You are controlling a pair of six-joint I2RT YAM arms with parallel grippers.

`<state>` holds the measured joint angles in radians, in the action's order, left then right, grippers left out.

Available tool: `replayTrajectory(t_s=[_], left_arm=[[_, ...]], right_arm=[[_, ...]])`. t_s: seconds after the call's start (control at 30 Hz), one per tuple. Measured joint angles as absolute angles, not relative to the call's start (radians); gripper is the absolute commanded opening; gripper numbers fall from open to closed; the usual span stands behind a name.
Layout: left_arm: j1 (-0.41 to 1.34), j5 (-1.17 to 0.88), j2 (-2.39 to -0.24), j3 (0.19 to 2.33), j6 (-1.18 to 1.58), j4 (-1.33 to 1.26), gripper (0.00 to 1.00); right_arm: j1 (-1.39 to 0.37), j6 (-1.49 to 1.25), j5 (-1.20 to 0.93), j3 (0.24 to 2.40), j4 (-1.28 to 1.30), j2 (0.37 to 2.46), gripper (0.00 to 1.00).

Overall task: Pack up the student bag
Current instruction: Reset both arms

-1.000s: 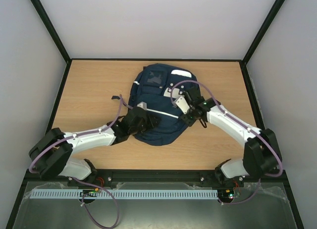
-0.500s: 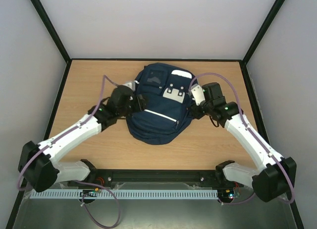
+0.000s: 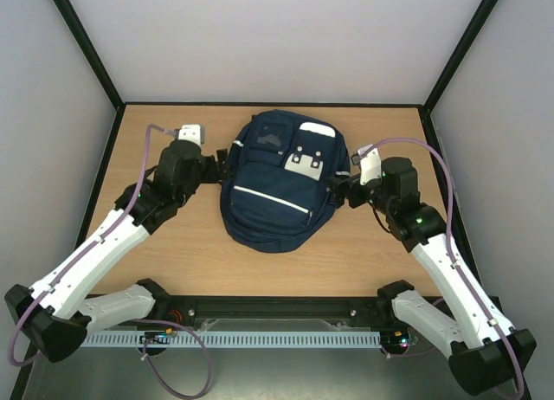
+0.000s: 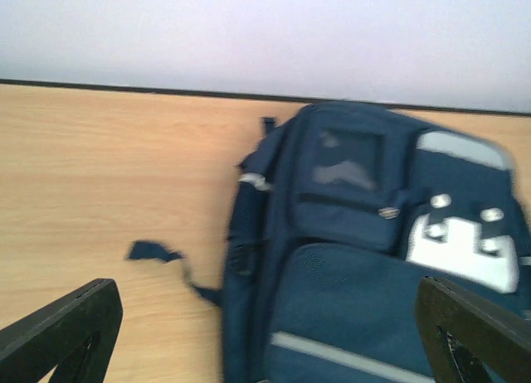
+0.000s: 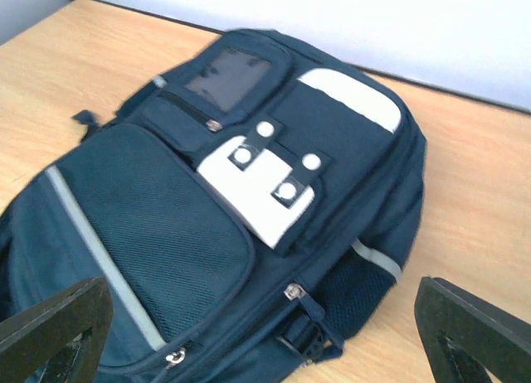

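Starting at near edge: two arms, reaching out either side of the student bag [image 3: 277, 192]; left fingers [image 4: 62, 329] spread wide, gripping nothing; right fingers [image 5: 58, 325] likewise wide apart, gripping nothing; both just beside the bag, apparently not touching. One bag only, lying flat front-up mid-counter [image 3: 173, 244], top toward far wall; one loose strap end [image 4: 153, 252] trailing on its left side; one light grey patch [image 5: 257, 196] with four studs; front zips seemingly shut. Nothing to go inside spotted in any view. Judged step: between grips, bag laid out, not opened yet. Next, probably: pinning soft fabric with one side, pinching a small zip pull [image 5: 290, 292] with the other; fine aim required.
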<state>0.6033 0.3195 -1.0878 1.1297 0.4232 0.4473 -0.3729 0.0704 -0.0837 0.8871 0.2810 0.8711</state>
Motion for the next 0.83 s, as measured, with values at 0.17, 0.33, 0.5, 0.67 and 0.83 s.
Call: replayTrajectory(t_s=[0.17,0.33,0.5,0.67,0.83], left_arm=[[0.601,0.452,-1.008,0.956,0.361,0.429,0.99],[0.579,0.475,-0.961,0.844,0.351,0.392,0.99],[0.521,0.548,-0.829,0.783,0.350,0.299,0.99],[0.504,0.593,-0.783,0.746,0.343,0.265,0.99],[0.489,0.589,-0.829,0.746,0.344,0.261,0.99]], right_arm=[[-0.268,-0.044,-0.082,0.793,0.218,0.863,1.00],[-0.131,-0.141,-0.129,0.801,0.160,0.962,1.00],[-0.049,-0.167,-0.115,0.800,0.086,1.054,1.00],[-0.050,-0.211,-0.129,0.743,0.027,0.958,1.00],[-0.050,-0.281,-0.055,0.724,0.000,0.910,1.00]])
